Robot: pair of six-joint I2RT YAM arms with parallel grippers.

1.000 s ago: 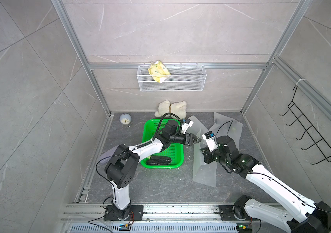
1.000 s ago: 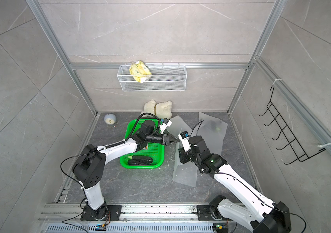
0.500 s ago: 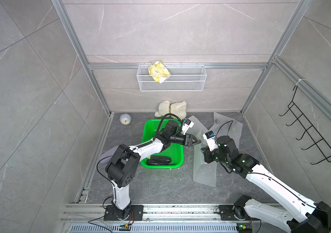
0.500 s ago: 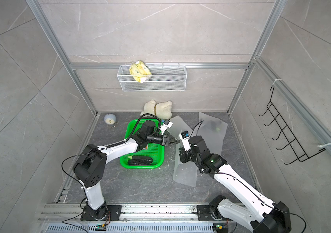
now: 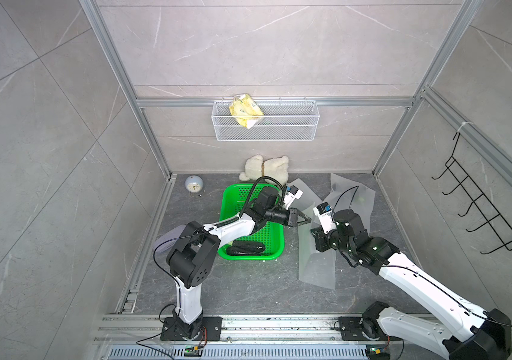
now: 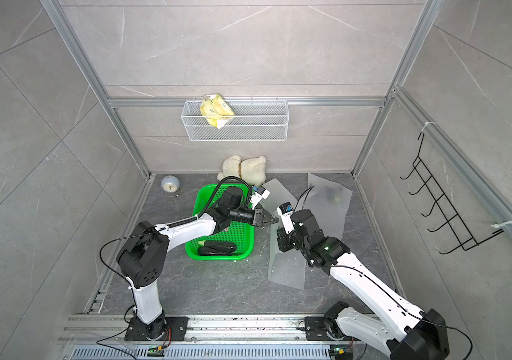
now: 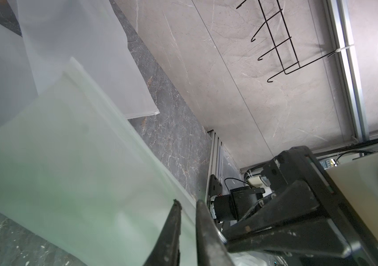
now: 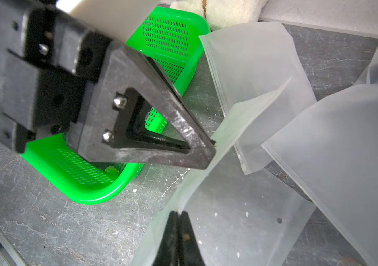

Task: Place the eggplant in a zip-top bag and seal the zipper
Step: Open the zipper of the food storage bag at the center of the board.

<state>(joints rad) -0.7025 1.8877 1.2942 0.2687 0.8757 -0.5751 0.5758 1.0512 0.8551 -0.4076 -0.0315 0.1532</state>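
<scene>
Evidently to pull its mouth apart for loading, the left gripper (image 5: 306,220) is closing on the zip-top bag's lip while the right gripper (image 8: 179,215), jaws pressed together, pinches the rim nearby, and the eggplant (image 5: 246,249) lies unbagged at the 6 o'clock end of the green basket (image 5: 267,257), the bag at the basket's 3 o'clock.

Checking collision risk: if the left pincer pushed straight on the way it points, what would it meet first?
The left pincer is closing on the zip-top bag at its raised edge, so that film comes first; just beyond, probably the right arm's wrist, though depth is unclear.
</scene>
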